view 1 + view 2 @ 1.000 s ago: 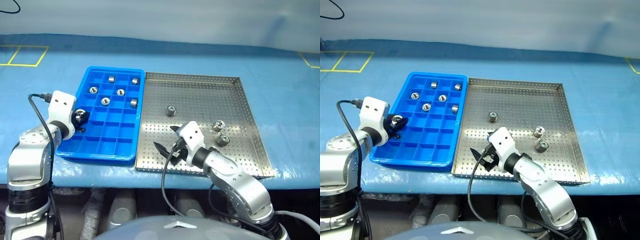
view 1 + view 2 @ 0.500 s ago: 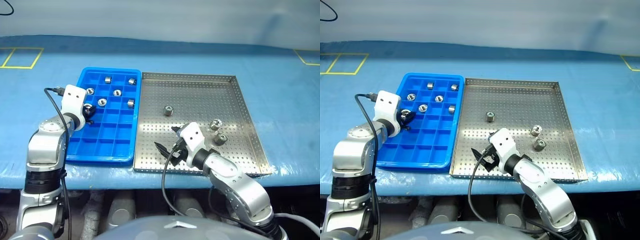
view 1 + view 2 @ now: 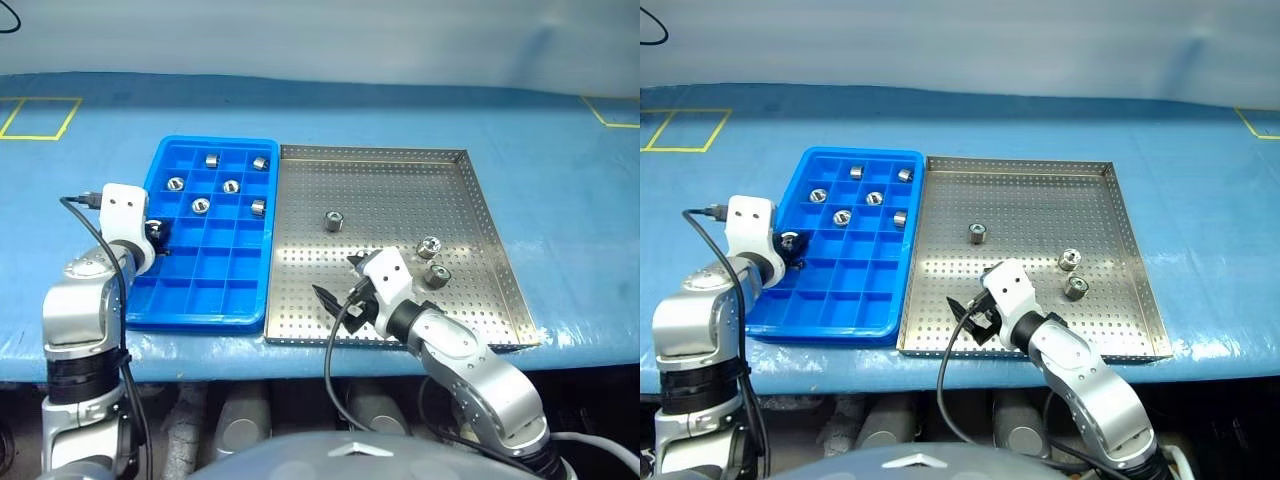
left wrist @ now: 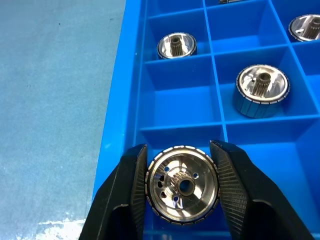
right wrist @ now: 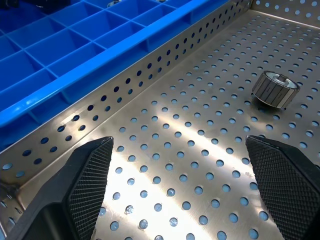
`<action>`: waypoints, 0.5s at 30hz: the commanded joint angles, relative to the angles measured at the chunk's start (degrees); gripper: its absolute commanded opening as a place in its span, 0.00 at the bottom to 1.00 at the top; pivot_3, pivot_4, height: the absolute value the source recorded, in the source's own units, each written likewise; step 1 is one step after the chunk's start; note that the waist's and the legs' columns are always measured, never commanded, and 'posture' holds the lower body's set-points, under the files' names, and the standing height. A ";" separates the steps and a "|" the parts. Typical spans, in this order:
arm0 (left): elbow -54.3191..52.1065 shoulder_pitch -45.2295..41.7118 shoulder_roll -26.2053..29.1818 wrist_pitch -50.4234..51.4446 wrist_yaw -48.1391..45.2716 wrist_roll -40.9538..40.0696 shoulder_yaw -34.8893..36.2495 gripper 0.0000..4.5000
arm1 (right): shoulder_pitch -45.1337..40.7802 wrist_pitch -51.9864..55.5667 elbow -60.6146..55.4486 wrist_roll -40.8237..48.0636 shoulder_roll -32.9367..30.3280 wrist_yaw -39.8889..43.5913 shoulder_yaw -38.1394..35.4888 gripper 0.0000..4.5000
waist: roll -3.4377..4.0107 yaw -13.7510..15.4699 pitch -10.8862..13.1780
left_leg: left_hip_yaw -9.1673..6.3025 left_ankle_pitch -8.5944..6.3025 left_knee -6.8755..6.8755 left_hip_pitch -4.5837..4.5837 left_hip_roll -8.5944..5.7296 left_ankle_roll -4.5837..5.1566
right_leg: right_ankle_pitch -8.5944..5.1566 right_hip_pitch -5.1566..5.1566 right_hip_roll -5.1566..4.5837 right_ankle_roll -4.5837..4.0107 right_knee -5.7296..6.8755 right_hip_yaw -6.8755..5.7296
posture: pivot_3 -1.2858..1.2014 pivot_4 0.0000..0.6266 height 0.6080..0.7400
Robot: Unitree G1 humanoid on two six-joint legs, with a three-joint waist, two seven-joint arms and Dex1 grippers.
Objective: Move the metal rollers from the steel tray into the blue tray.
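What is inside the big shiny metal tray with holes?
Three small silver rollers lie on the perforated steel tray. The right gripper and its arm cover part of the floor.

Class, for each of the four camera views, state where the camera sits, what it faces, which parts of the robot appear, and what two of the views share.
Left eye view: head camera looking forward and down at the bright blue compartment tray and the perforated square steel tray; both arms show.
Right eye view: the same scene from slightly aside.
Left wrist view: along the left claw, shut on a shiny silver metal roller over the blue tray.
Right wrist view: along the open right claw, over the steel tray.
Shared: both wrist views show the blue tray.
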 commanded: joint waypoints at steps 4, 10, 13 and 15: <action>-0.31 -0.44 -0.99 -0.67 1.61 -0.12 0.61 0.38 | -1.96 -1.02 -1.33 0.41 0.12 1.37 0.14 1.00 | -0.01 0.09 0.00 | 0.00 0.00 0.00 0.04 -0.01 -0.01 | 0.01 0.03 0.00 -0.01 0.00 0.01 | 0.54 0.24 1.00; -0.63 -2.61 -0.60 -1.26 1.15 -0.83 -0.49 0.74 | -1.31 -0.87 -1.82 0.26 0.16 0.91 -0.30 1.00 | -0.01 0.24 -0.01 | -0.01 0.01 -0.03 0.04 0.00 -0.02 | 0.01 0.02 0.01 -0.01 0.00 0.00 | 0.53 0.24 1.00; -1.29 -4.23 -0.57 -2.25 1.14 -0.92 -1.75 0.97 | -0.73 -0.89 -2.19 0.16 0.27 0.55 -0.28 1.00 | -0.01 0.19 0.00 | -0.01 0.03 -0.02 0.04 0.00 -0.04 | 0.03 0.03 0.01 -0.02 0.00 0.00 | 0.53 0.24 1.00; -1.90 -5.64 -1.17 -4.37 0.24 -1.75 -2.48 0.99 | -0.45 -0.86 -2.44 0.17 0.38 0.33 -0.37 1.00 | -0.01 0.21 0.00 | -0.01 0.03 -0.02 0.04 -0.01 -0.04 | 0.03 0.03 0.00 -0.02 0.00 0.00 | 0.52 0.24 1.00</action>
